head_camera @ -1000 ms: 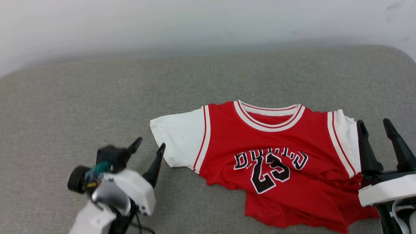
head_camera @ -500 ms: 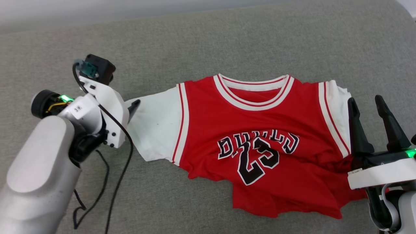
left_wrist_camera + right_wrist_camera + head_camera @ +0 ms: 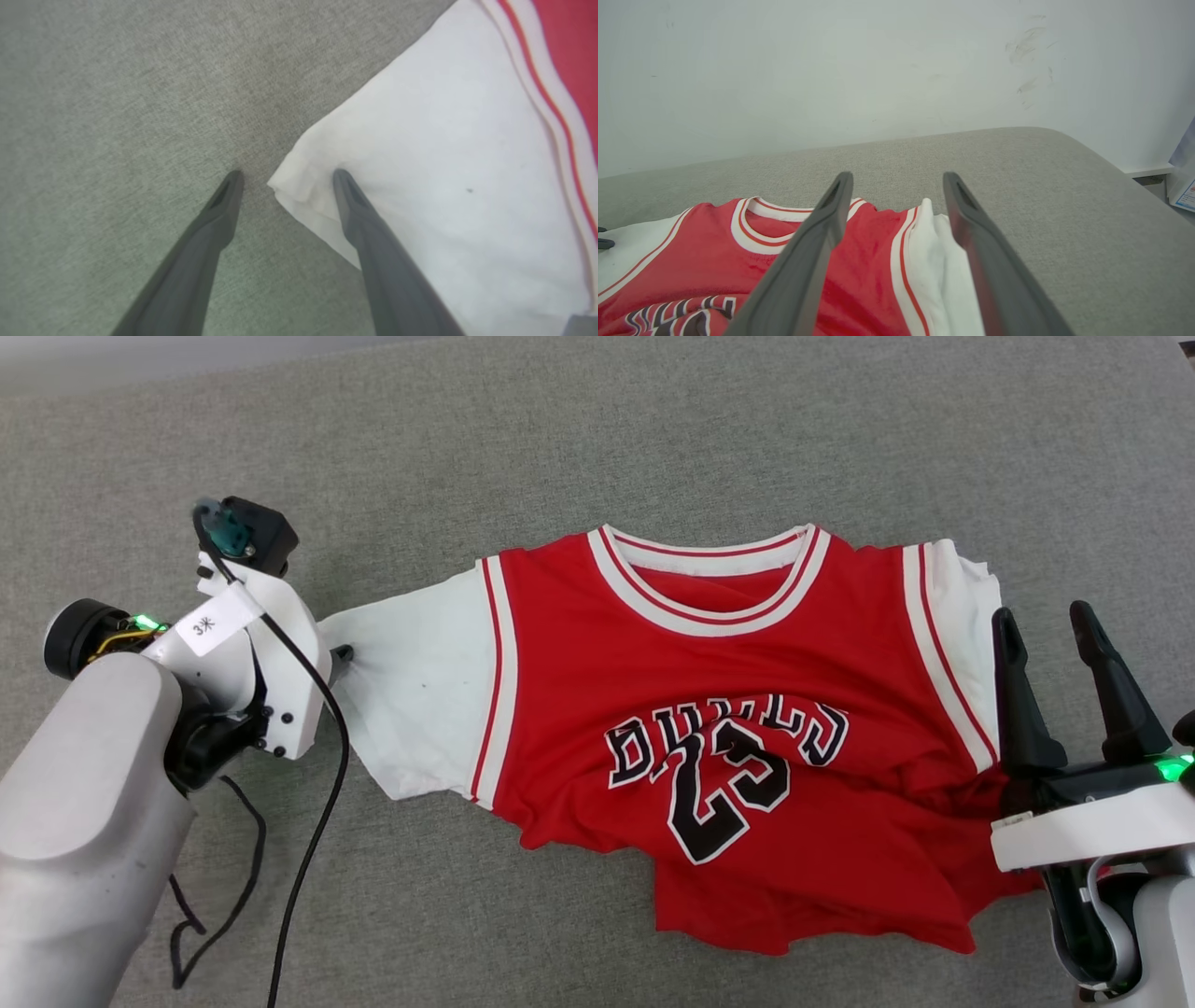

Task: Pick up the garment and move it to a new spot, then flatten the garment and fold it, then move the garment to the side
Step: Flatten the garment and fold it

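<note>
Garment [image 3: 728, 737] lay face-up. My left wrist view showed left gripper [image 3: 287, 174] spread astride sleeve corner [image 3: 299, 191], blocked in head view; right gripper [image 3: 1041, 616] spread, empty.

Head view high overhead, left wrist view low and close, right wrist view looking out across the cushion, garment [image 3: 560, 644] common.

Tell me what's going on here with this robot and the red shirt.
The robot is working on a red jersey lying face up on a grey cushion, its lower hem rumpled, nothing folded yet. The left gripper is open at the tip of one white sleeve, one finger on the cloth, the other on the cushion. The right gripper hangs open by the opposite sleeve, gripping nothing.
</note>
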Motion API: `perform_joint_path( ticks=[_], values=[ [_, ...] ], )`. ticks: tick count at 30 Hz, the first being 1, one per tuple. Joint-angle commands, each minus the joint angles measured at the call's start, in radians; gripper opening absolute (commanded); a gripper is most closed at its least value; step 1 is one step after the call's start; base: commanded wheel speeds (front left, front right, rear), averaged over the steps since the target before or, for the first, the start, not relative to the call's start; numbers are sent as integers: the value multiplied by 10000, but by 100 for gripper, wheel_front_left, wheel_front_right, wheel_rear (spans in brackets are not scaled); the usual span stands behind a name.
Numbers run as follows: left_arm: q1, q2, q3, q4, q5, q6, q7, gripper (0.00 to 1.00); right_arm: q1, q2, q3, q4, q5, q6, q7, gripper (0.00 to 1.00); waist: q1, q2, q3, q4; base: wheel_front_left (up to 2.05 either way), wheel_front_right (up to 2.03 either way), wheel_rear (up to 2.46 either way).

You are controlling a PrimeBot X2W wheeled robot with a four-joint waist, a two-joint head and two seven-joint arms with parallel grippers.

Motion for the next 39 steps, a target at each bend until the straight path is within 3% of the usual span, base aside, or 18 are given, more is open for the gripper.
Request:
perform_joint_path(
  ticks=[1,2,3,4,12,16,21,30,39],
  values=[
    [131,-91,-223,221,-156,7,159,100,-145,-1,24,4,-10,-8,-22,100,-1,0,35,17,0,0,0],
    [205,-114,-354,277,-278,4,292,98,-162,-20,21,2,-14,-8,-10,100,-1,0,46,25,0,0,0],
    [272,-125,-487,301,-405,-7,390,42,-174,-37,13,9,-21,-8,4,100,-1,0,47,33,0,0,0],
    [332,-142,-545,321,-535,-12,432,0,-180,-54,2,16,-33,-8,20,100,-1,0,43,38,0,0,0],
    [240,-87,-139,198,-536,169,-755,0,-153,-282,-112,108,-116,-8,290,100,-1,0,-182,176,0,0,0],
    [371,29,93,-223,-592,265,-1278,0,-214,-640,-156,208,-216,-8,925,100,-1,0,-467,348,0,0,0],
    [995,233,384,-1526,-815,608,-1509,0,-385,-1381,-347,338,-444,-8,2601,100,-1,0,-777,642,0,0,0],
    [2810,981,551,-5229,-852,1541,-1129,0,-1437,-2825,-586,996,49,-6,7118,100,-1,0,-626,1285,0,0,0],
    [3406,873,305,-7299,-661,1938,-1169,0,-2864,-3585,-259,2211,560,-8,9063,100,-1,0,25,1979,0,0,0]
  ],
)
